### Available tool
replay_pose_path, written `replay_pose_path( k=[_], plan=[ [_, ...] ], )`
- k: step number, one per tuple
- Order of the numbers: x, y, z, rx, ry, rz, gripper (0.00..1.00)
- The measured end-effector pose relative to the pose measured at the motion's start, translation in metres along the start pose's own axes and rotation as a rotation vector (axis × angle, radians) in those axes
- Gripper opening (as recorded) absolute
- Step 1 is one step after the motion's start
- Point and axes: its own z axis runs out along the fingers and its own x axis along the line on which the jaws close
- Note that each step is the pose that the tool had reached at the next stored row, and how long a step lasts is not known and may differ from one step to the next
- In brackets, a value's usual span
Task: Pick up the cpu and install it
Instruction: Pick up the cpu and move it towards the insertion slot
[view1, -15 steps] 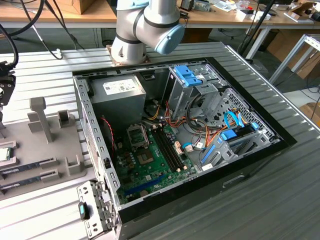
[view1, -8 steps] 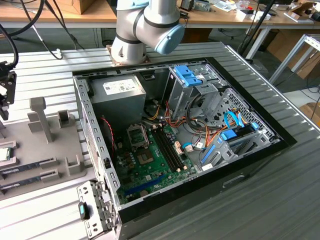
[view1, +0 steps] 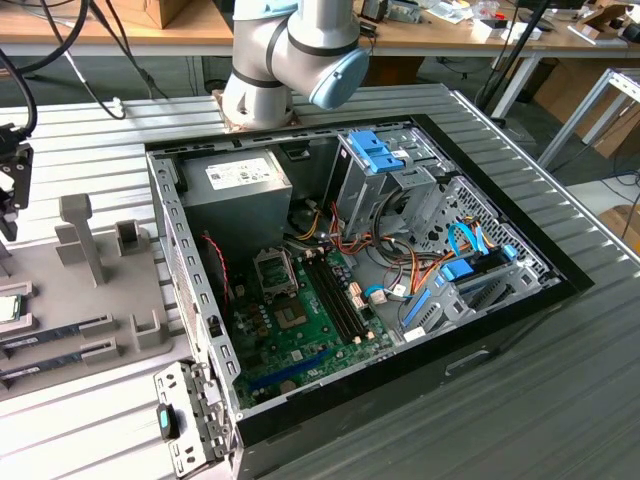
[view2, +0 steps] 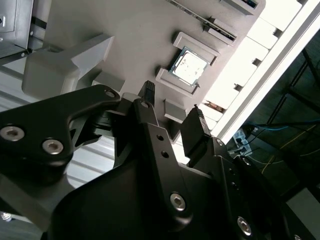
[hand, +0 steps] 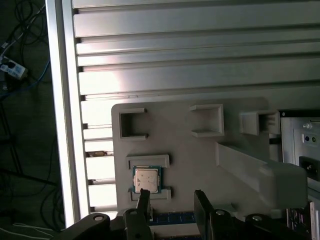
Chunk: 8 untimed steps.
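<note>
Gripper (hand: 172, 206) of black metal, with two parallel fingers (hand: 202, 207), is standing open: a clear gap is showing between the fingers in both wrist views, and nothing is being held in it. It is hovering above the flat light-grey fixture plate (hand: 190, 165), apart from the plate's surface.

The cpu (hand: 146, 179), a small flat square chip with a silvery-grey metal top and a thin green rim, is lying in its seat on this plate. Two short raised grey retaining bars (hand: 148, 161) are bracketing two opposite edges of the chip.

- Orientation: the chip is lying flat, with its metal top facing up toward the wrist cameras.
- Axis: being square, the chip is presenting no long axis. Its edges are running parallel to the retaining bars.
- Clearance: in the second wrist view the cpu (view2: 189, 66) is sitting beyond both fingertips and apart from them.

In the exterior view the cpu (view1: 8, 308) is resting at that view's left edge. Long thin dark memory sticks (view1: 70, 327) are lying just beside it on the same plate. The open black computer case (view1: 560, 290) with its green motherboard (view1: 300, 335) is standing well apart, toward the exterior view's right, on the ribbed aluminium table (view1: 90, 130).
</note>
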Motion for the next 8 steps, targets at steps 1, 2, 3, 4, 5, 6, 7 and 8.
replay_pose_path(
  k=[1,2,3,4,5,6,7,8],
  plan=[
    [0.0000,0.0000,0.0003,0.0000,0.0001,0.000,0.48],
    [0.0000,0.0000,0.0009,0.0000,0.0000,0.000,0.48],
    [0.0000,0.0000,0.0010,0.0000,0.0000,0.000,0.48],
    [0.0000,0.0000,0.0011,-0.0001,0.0000,0.000,0.48],
    [0.0000,0.0000,0.0014,0.0000,0.0000,0.000,0.48],
    [0.0000,0.0000,0.0015,0.0000,0.0000,0.000,0.48],
    [0.0000,0.0001,0.0019,0.0000,0.0000,0.000,0.48],
    [0.0000,0.0001,0.0022,0.0000,0.0000,0.000,0.48]
  ],
)
